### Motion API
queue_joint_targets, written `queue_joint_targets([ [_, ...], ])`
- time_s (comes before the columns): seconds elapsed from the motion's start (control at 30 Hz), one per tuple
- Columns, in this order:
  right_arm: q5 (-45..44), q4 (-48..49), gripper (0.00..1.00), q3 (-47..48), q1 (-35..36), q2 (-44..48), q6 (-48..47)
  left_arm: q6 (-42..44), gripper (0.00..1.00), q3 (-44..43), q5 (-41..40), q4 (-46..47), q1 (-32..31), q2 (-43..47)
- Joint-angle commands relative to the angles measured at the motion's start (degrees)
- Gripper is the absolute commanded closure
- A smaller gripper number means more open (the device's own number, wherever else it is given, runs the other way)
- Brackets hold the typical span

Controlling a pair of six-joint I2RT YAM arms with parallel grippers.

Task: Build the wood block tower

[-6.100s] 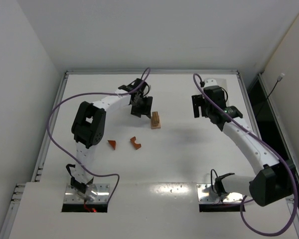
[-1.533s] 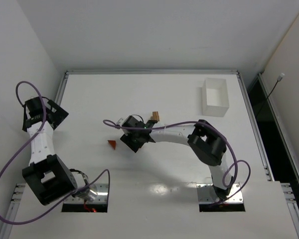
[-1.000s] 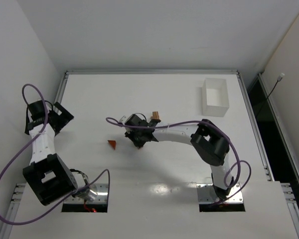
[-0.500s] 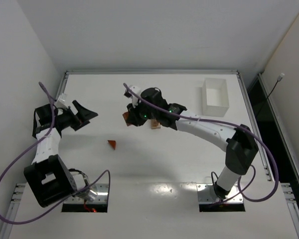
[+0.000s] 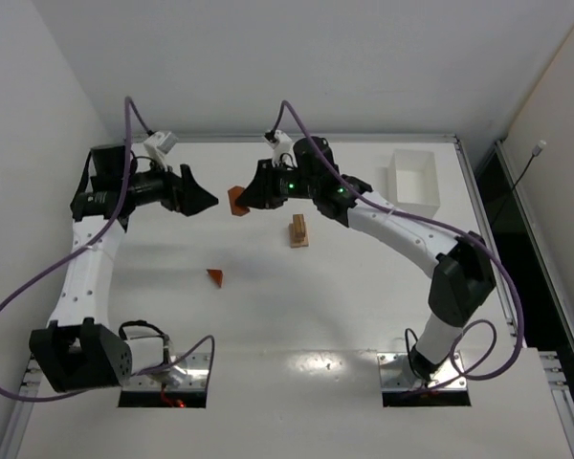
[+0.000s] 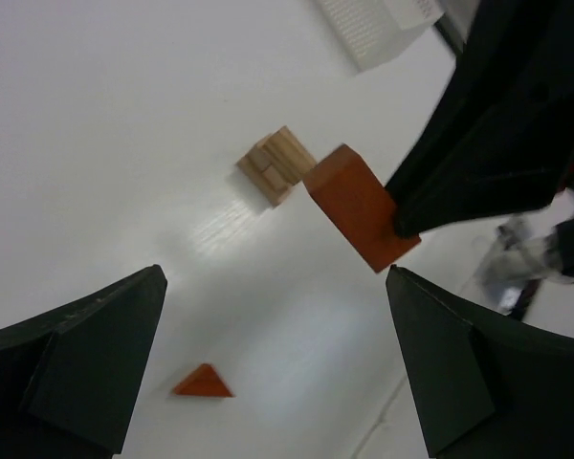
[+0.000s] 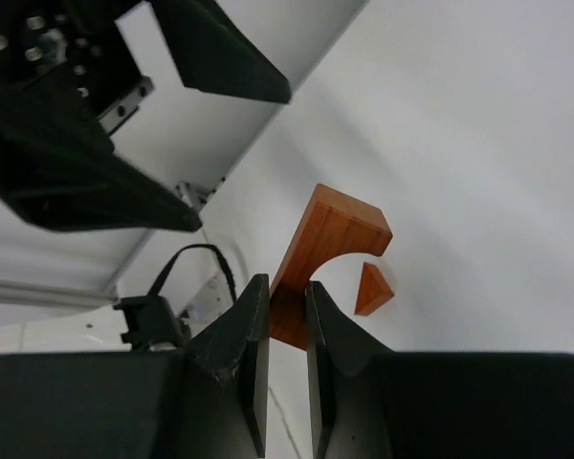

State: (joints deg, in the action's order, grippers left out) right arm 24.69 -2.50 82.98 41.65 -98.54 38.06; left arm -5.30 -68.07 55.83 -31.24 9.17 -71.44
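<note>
My right gripper (image 5: 252, 197) (image 7: 278, 296) is shut on a reddish-brown arch piece (image 5: 236, 200) (image 7: 327, 247) (image 6: 361, 219), held in the air left of the tan block stack (image 5: 298, 230) (image 6: 276, 163). That stack of pale bars stands on the white table, the start of the wood block tower. My left gripper (image 5: 203, 201) (image 6: 273, 368) is open and empty, raised and pointing right at the arch piece from a short gap away. A reddish-brown wedge (image 5: 215, 276) (image 6: 203, 382) (image 7: 373, 288) lies on the table nearer the front.
A white plastic tray (image 5: 412, 186) (image 6: 375, 24) stands at the back right. The table has raised metal edges (image 5: 115, 186). Purple cables loop off both arms.
The right arm lifted the arch piece up and back to the left of the stack. The left arm swung up and rightward, its open gripper now close to the arch.
</note>
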Motion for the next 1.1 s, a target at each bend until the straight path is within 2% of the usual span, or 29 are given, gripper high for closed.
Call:
queue_joint_targets([
  [0.0, 8.34, 3.65, 1.00, 3.41, -2.00, -2.44, 5.97, 21.88, 0.00, -4.43, -10.46, -13.56, -3.79, 3.75],
  [0.07, 15.37, 5.31, 1.00, 2.63, -2.71, -2.97, 5.97, 30.73, 0.00, -5.13, -15.63, -16.64, -8.01, 5.25],
  [0.13, 20.63, 6.97, 1.00, 1.31, -3.59, -3.59, 5.97, 37.26, 0.00, -5.14, -17.07, -19.63, -11.34, 6.48],
  [0.17, 22.32, 7.77, 1.00, 0.09, -4.90, -3.59, 5.97, 42.77, 0.00, -5.14, -17.07, -21.21, -12.15, 7.18],
  [0.27, 30.66, 13.04, 1.00, -2.11, -6.31, -3.59, 5.97, 51.75, 0.00, -3.65, -17.07, -26.22, -14.00, 9.46],
  [0.3, 34.95, 14.44, 1.00, -3.16, -7.19, -3.59, 7.10, 53.53, 0.00, -3.12, -15.59, -27.98, -14.70, 10.17],
  [0.4, 39.72, 18.67, 1.00, -5.63, -8.68, -2.45, 7.90, 56.72, 0.00, -0.23, -14.70, -27.99, -16.98, 14.11],
  [0.47, 42.36, 21.73, 1.00, -7.47, -9.21, -1.92, 7.90, 54.80, 0.00, 2.15, -14.70, -23.44, -19.00, 15.80],
  [0.57, 41.76, 22.46, 1.00, -9.50, -9.22, -0.25, 7.12, 49.18, 0.00, 3.30, -14.17, -18.34, -22.08, 16.86],
  [0.67, 38.96, 22.45, 1.00, -11.52, -9.74, 0.28, 6.06, 40.39, 0.00, 2.07, -14.17, -14.03, -26.11, 15.81],
  [0.7, 38.42, 22.45, 1.00, -12.05, -9.74, 0.80, 6.06, 34.19, 0.00, 2.07, -15.04, -12.02, -27.18, 15.80],
  [0.83, 36.93, 21.93, 1.00, -11.53, -9.74, 0.81, 6.06, 25.09, 0.00, 2.07, -22.85, -2.88, -32.98, 15.80],
  [0.87, 36.92, 21.93, 1.00, -11.52, -9.74, 0.81, 6.06, 23.94, 0.00, 2.07, -26.70, -2.16, -34.12, 15.80],
  [1.07, 35.78, 21.93, 1.00, -10.30, -9.74, 0.81, 7.37, 19.90, 0.00, 0.84, -34.99, -1.54, -40.89, 12.99],
])
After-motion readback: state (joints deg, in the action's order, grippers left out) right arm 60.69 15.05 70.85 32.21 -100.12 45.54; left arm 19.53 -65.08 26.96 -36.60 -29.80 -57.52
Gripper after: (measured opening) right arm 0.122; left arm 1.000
